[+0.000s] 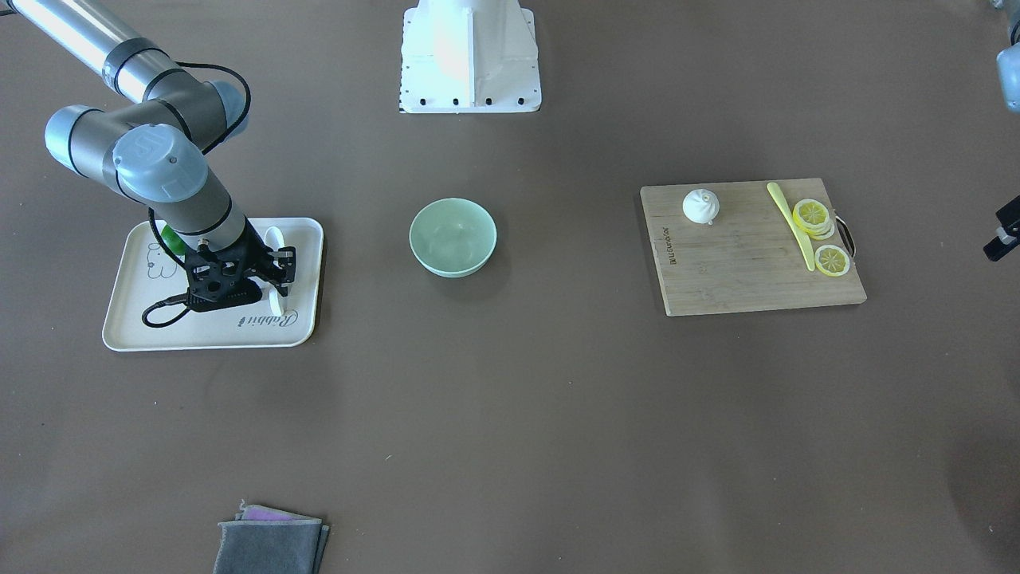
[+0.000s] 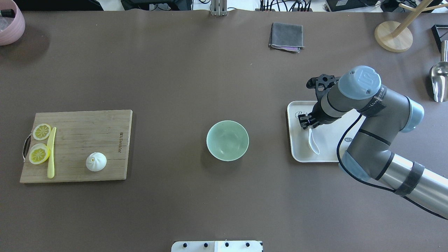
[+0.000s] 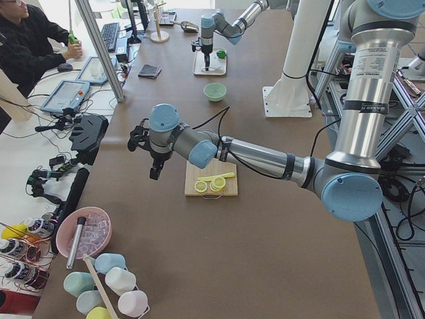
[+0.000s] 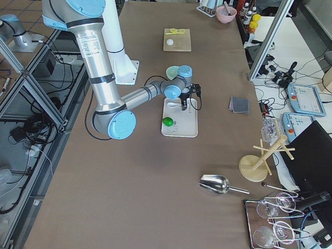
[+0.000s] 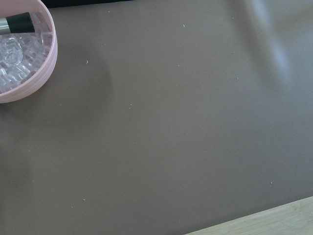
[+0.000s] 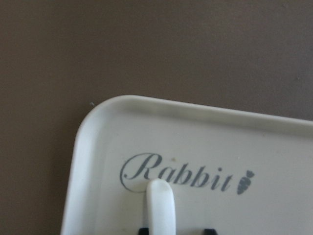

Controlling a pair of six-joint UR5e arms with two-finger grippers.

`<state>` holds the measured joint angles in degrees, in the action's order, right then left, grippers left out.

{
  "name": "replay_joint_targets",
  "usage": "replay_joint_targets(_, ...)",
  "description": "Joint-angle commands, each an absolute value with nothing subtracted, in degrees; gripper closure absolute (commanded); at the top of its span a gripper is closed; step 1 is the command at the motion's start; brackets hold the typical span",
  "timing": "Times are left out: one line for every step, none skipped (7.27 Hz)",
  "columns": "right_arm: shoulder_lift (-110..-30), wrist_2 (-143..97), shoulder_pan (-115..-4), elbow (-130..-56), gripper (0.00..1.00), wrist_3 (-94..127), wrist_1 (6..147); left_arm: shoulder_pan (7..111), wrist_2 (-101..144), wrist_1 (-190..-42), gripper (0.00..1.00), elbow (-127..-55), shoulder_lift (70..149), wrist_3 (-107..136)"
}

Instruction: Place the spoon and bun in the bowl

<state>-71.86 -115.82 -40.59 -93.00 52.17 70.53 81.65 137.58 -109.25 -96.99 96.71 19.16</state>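
Observation:
The white spoon (image 1: 276, 239) lies on the cream tray (image 1: 159, 319), scoop towards the robot. My right gripper (image 1: 279, 275) is down over its handle. In the right wrist view the handle (image 6: 160, 205) sits between the two fingertips (image 6: 143, 229), which stand apart and off it, so the gripper is open. The pleated white bun (image 2: 96, 161) rests on the wooden board (image 2: 77, 133) at the other end. The mint-green bowl (image 2: 227, 140) stands empty mid-table. My left gripper (image 3: 154, 169) hovers beyond the board; it is open.
A yellow knife (image 2: 51, 152) and lemon slices (image 2: 39, 154) lie on the board. A green lime (image 4: 167, 122) sits on the tray. A folded grey cloth (image 2: 286, 36), a pink bowl of ice (image 2: 10, 21), a wooden stand (image 2: 393, 35) and a metal scoop (image 2: 439, 80) line the table's edges.

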Motion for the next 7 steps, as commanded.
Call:
replay_joint_targets(-71.98,-116.10,-40.69,-95.08,1.00,52.82,71.19,81.65,137.55,-109.25,0.02,-96.94,96.77,19.16)
replay_joint_targets(-71.90,-116.10,-40.69,-95.18,1.00,54.13,71.28,81.65,137.64,-109.34,0.02,-97.12,96.77,19.16)
replay_joint_targets(-71.89,-116.28,-40.95,-96.32,1.00,55.62,71.37,81.65,137.55,-109.34,0.02,-97.29,96.85,19.42)
replay_joint_targets(-71.89,-117.58,-42.35,-97.63,1.00,56.94,71.37,81.22,137.90,-109.25,0.02,-97.47,97.73,20.12)
replay_joint_targets(-71.63,-117.77,-42.71,-98.26,1.00,58.52,71.28,78.43,138.25,-109.34,0.02,-98.51,98.43,22.74)
replay_joint_targets(-69.63,-117.77,-42.80,-98.26,1.00,59.75,71.63,73.79,137.47,-110.99,0.02,-100.61,98.52,28.77)
replay_joint_targets(-67.35,-117.77,-42.80,-98.35,1.00,60.55,74.15,70.17,137.29,-112.14,0.02,-102.81,98.18,34.31)
